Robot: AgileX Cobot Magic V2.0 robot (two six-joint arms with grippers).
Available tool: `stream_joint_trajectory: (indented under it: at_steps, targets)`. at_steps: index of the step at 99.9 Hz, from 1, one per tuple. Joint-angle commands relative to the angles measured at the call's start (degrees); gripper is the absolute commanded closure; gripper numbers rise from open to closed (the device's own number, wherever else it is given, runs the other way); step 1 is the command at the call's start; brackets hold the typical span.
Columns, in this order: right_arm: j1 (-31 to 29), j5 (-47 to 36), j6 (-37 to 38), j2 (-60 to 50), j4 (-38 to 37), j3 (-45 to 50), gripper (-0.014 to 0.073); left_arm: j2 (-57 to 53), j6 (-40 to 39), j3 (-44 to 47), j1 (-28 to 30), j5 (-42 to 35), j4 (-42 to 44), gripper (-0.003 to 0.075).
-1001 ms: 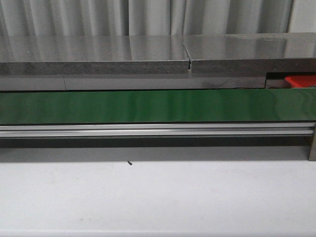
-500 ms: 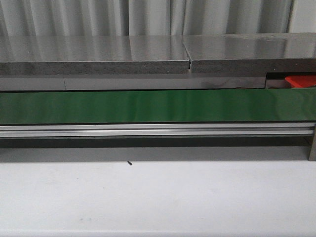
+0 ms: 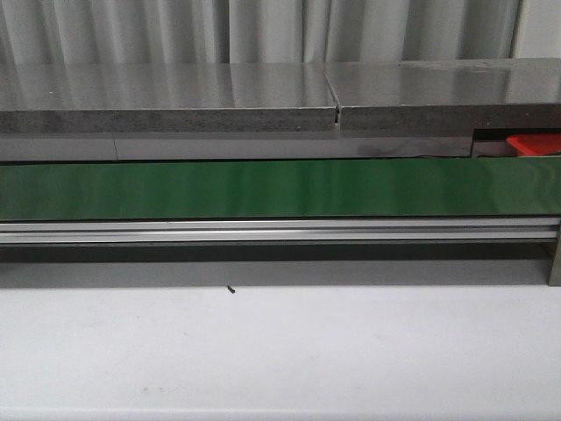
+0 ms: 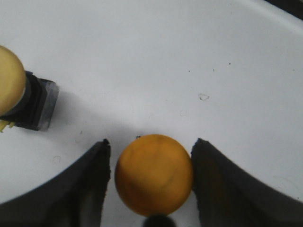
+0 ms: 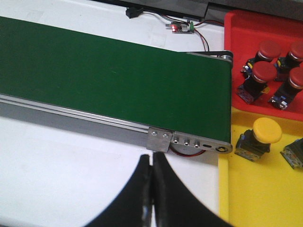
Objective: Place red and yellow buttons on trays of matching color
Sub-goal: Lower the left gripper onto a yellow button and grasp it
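Note:
In the left wrist view a yellow button with an orange-yellow cap sits on the white table between the fingers of my left gripper. One finger touches the cap and a thin gap shows at the other. A second yellow button lies on its side nearby. My right gripper is shut and empty over the white table, just in front of the conveyor's end. The red tray holds several red buttons. The yellow tray holds a yellow button. A corner of the red tray shows in the front view.
The green conveyor belt runs across the front view on an aluminium frame, with a grey shelf behind it. The belt's end meets the trays. A small circuit board with wires lies behind the belt.

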Motion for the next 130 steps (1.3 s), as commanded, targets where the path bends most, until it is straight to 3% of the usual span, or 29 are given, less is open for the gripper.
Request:
stream_joint_trajectory:
  at_steps: [1, 25, 75, 130]
  targets:
    - [0.0, -3.4, 0.1, -0.2, -0.2, -1.4, 0.0661, -3.4, 0.3, -1.8, 0.1, -1.4, -0.4, 0.0477]
    - [0.0, -3.4, 0.1, -0.2, -0.2, -1.4, 0.0661, -3.8, 0.5, -1.9, 0.1, 0.0, -0.4, 0.0596]
    - [0.0, -3.4, 0.1, -0.2, -0.2, -1.4, 0.0661, -19.6, 3.8, -0.7, -0.8, 10.6, -0.6, 0.0606]
    - [0.0, -3.4, 0.1, -0.2, -0.2, -1.4, 0.0661, -30.1, 4.6, 19.1, -8.8, 0.7, -0.6, 0.0606]
